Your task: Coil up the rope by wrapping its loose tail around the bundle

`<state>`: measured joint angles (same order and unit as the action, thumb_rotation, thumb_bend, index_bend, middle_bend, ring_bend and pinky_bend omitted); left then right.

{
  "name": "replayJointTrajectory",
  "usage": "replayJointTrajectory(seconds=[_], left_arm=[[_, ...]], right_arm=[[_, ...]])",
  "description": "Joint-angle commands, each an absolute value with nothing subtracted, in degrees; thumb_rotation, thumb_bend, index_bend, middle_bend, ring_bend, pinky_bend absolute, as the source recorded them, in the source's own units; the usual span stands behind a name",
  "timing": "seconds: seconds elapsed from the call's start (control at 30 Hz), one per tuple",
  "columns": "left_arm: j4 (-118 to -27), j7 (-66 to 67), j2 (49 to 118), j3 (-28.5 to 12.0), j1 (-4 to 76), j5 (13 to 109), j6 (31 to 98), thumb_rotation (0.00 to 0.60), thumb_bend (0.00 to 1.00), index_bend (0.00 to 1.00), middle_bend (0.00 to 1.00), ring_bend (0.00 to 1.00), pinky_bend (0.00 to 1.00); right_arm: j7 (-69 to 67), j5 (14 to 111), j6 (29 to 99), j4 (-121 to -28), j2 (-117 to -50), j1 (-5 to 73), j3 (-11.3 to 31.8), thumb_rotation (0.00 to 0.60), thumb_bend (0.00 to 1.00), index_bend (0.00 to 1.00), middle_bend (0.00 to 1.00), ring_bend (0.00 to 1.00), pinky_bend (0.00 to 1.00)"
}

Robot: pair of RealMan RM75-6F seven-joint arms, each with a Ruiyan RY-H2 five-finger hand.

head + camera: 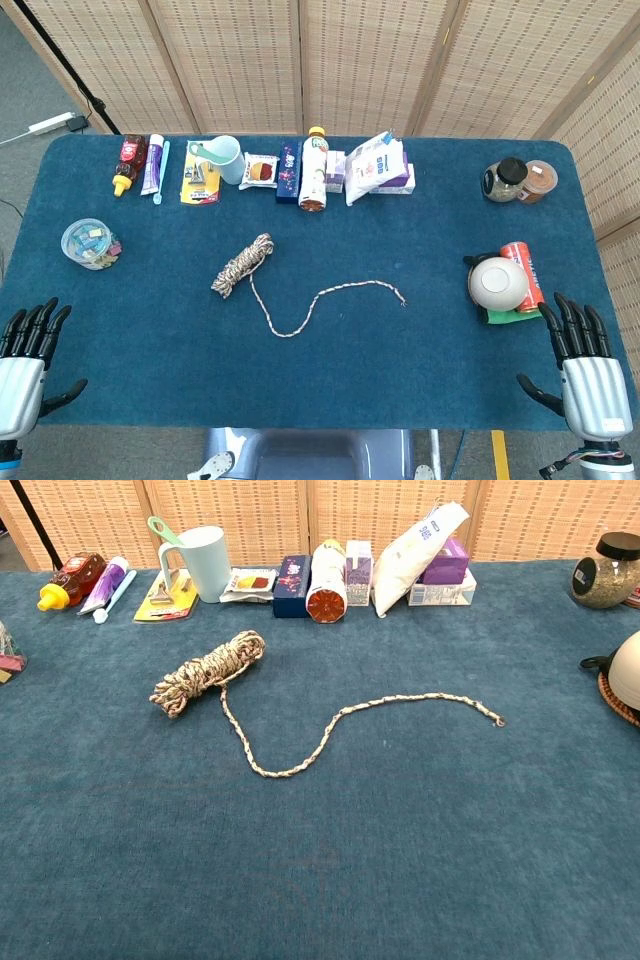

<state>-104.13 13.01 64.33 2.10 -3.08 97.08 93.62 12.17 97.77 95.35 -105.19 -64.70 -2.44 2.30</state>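
Observation:
The rope bundle (242, 264) (208, 672) lies on the blue table left of centre, a tight speckled coil slanting from lower left to upper right. Its loose tail (320, 302) (340, 720) runs from the bundle toward me, curves right and ends at a frayed tip (403, 300) (497, 720). My left hand (28, 355) is at the near left edge of the table, open, fingers spread, holding nothing. My right hand (582, 360) is at the near right edge, also open and holding nothing. Both hands are far from the rope and show only in the head view.
A row of items lines the far edge: bottles (130, 163), a mug (222, 158), packets, a drink bottle (314, 170) and boxes (380, 168). A plastic tub (88, 242) sits left. Two jars (518, 181) stand far right. An upturned white bowl (497, 283) and red can (522, 275) lie near my right hand.

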Motion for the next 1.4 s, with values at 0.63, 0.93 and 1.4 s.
replayJointTrajectory(seconds=[0.63, 0.93, 1.4], left_arm=[[-104.2, 9.5, 62.7, 2.2, -3.7, 97.4, 95.0, 0.600, 0.09, 0.00, 0.00, 0.00, 0.00], [-104.3, 12.5, 63.9, 1.6, -2.9, 95.8, 93.0, 0.600, 0.09, 0.00, 0.00, 0.00, 0.00], [-105.1, 14.9, 64.9, 0.2, -0.7, 92.0, 88.6, 0.600, 0.09, 0.00, 0.00, 0.00, 0.00]], right_arm=[[14.1, 98.0, 89.2, -105.3, -67.1, 1.7, 3.0, 0.600, 0.00, 0.11, 0.00, 0.00, 0.00], [15.2, 93.8, 78.1, -105.5, -70.4, 12.0, 9.5, 0.600, 0.00, 0.21, 0.00, 0.00, 0.00], [24.2, 75.0, 61.7, -97.6, -84.7, 28.3, 18.2, 0.600, 0.00, 0.35, 0.00, 0.00, 0.00]])
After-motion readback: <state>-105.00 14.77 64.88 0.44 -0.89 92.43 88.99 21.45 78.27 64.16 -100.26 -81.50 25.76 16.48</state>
